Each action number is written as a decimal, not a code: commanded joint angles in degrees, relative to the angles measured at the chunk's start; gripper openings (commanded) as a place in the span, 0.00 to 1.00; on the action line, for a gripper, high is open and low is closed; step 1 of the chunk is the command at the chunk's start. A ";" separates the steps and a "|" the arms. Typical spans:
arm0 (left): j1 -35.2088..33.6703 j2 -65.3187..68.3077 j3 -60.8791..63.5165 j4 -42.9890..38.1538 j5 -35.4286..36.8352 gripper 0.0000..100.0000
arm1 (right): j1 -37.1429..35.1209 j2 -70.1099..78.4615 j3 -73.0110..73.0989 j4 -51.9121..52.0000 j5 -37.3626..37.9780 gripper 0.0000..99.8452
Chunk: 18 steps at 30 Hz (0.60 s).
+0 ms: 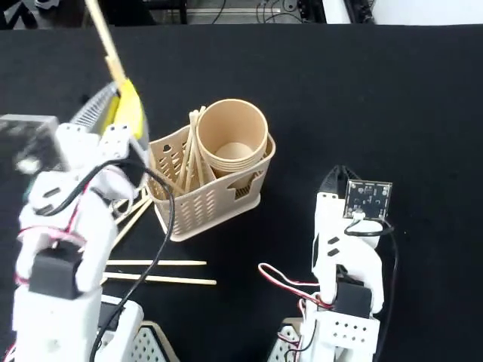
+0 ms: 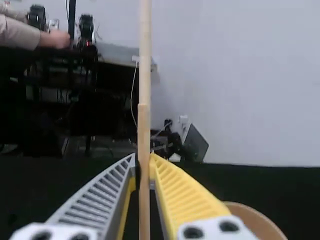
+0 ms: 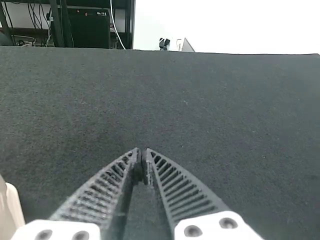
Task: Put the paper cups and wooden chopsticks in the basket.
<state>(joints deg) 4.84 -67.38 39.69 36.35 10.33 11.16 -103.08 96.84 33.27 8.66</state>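
Entry, high and wrist views. We find the left pincer [image 2: 143, 159] up above the table [image 1: 362, 98], at the far-left side of the basket [image 1: 211, 202], pinching two chopsticks [image 2: 145, 75] between its grey and yellow fingers. The sticks run on past the fingertips, in line with them. In the high view they slant up and away towards the back edge of the table. Their lower ends are hidden between the fingers.

Basket: pale, with slotted walls, standing upright near the middle of the table. We see a stack of cups [image 1: 235, 143] nested in its right-hand part, mouths up and rising above the rim. A bundle of sticks [image 1: 193, 154] stands in the left-hand part, leaning against the cups.

Outside the basket: two loose sticks [image 1: 155, 263] lie flat on the table in front of it, nearly parallel and close together, beside the base of the left arm. A few more sticks [image 1: 134, 213] poke out from under the left arm, just beside the basket's left wall; we cannot tell how many.

We find the right pincer [image 3: 141, 151] with its fingers pressed together, tips touching, over the table to the right of the basket and well apart from it
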 commanded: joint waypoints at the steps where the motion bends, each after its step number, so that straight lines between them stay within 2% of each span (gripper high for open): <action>1: 0.31 -0.26 4.79 -1.05 -0.70 0.04 | -0.62 -2.59 -0.48 0.09 0.44 0.01; 6: 0.48 -0.26 4.26 2.90 -0.44 0.16 | -0.62 -2.59 -0.48 0.09 0.44 0.01; 11: -1.01 -0.26 -3.03 13.10 -1.49 0.17 | -0.62 -2.59 -0.48 0.00 0.44 0.01; 15: -7.34 0.26 -9.98 22.68 -6.42 0.17 | -0.62 -2.59 -0.48 0.00 0.44 0.01; 18: -15.52 0.44 -12.00 30.33 -11.78 0.17 | -0.62 -2.59 -0.48 0.00 0.44 0.01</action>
<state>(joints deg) -1.76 -67.38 33.27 58.33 4.44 11.16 -103.08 96.84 33.27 8.66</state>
